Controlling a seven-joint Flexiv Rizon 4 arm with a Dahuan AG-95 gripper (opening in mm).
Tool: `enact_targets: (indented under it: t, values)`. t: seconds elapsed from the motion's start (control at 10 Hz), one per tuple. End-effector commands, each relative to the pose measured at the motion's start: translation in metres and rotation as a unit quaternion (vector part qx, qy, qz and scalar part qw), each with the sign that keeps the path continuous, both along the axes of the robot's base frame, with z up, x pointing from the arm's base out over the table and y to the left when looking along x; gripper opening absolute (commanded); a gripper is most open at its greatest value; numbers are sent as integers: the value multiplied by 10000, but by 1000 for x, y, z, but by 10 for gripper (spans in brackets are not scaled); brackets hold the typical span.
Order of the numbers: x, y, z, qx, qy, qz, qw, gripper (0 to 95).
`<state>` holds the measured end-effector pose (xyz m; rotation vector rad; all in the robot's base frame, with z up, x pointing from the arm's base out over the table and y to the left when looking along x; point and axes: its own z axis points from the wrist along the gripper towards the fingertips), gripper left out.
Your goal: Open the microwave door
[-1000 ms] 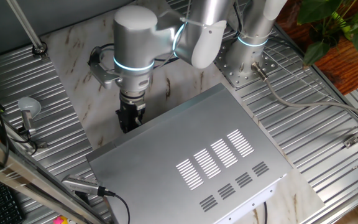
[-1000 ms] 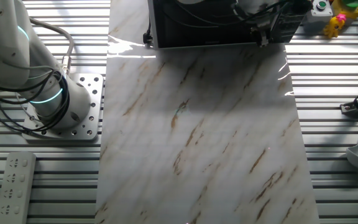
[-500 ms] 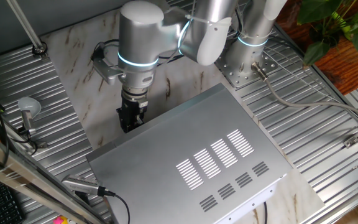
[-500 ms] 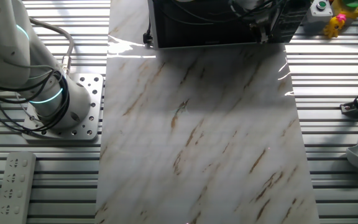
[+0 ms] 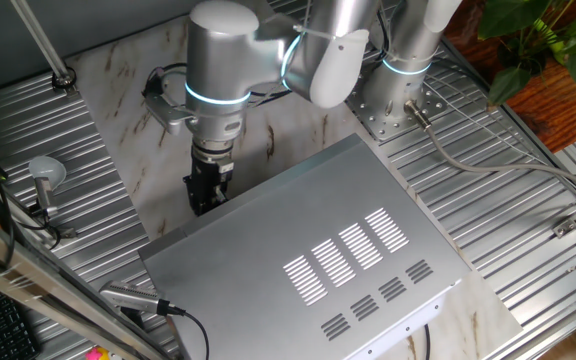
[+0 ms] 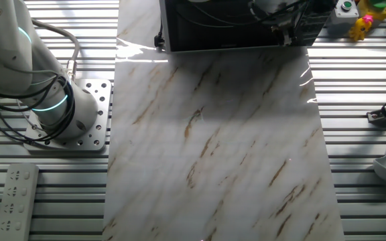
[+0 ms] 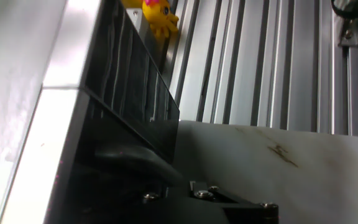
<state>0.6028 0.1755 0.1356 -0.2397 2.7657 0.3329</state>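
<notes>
Over the last second the tool (image 5: 205, 195) has wavered slightly, ending a touch higher against the microwave door (image 6: 230, 30); whether it is spread or pressed together cannot be told. The microwave (image 5: 308, 255) sits at the worktop's (image 6: 213, 154) far edge in the other fixed view, its door apparently not yet swung out, so opening has likely barely begun.

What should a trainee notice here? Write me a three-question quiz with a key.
1. True or false: the gripper hangs above the vent slots of the microwave.
2. What colour is the toy near the microwave door? A red, B yellow, C blue.
3. Fill in: the microwave stands on a ___-patterned sheet.
Key: 1 false, it sits at the front edge; 2 B; 3 marble.
</notes>
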Motion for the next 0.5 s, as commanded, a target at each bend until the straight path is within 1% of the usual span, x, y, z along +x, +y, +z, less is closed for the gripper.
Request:
enact_targets:
  t: [0.1,0.2,0.3,0.4,0.5]
  values:
    - [0,1,-2,-72,-32,-16,10000,190]
    - [1,-1,-2,-71,-26,-11,10000,190]
    - [1,-3,-2,-30,-32,-4,10000,190]
    - [1,-2,-1,17,-34,-25,10000,190]
    - [1,-2,-1,24,-31,-38,10000,190]
